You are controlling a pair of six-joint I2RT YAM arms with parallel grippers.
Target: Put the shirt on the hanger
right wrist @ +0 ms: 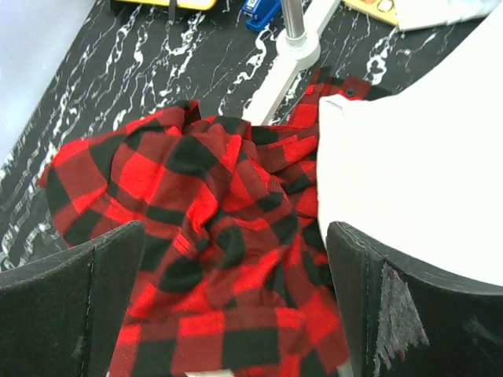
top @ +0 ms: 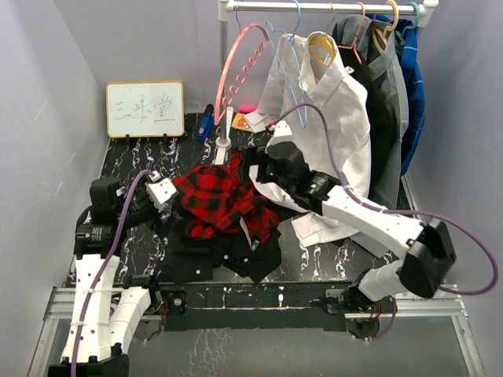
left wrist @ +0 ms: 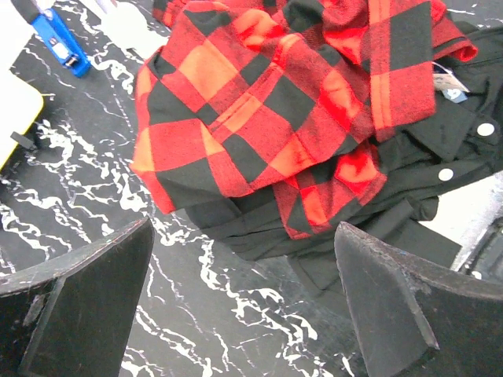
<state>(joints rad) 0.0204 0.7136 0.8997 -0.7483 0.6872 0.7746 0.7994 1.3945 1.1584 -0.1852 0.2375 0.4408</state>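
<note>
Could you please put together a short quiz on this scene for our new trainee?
1. True or false: the plaid shirt already hangs on the light-blue hanger.
2. Where is the light-blue hanger? A) hooked on the rail; B) under the plaid shirt; C) held by an arm.
3. Fill in: the left pincer and the right pincer are both ____.

Key:
1. False. It lies crumpled on the table.
2. A.
3. Open, with nothing between the fingers.
</note>
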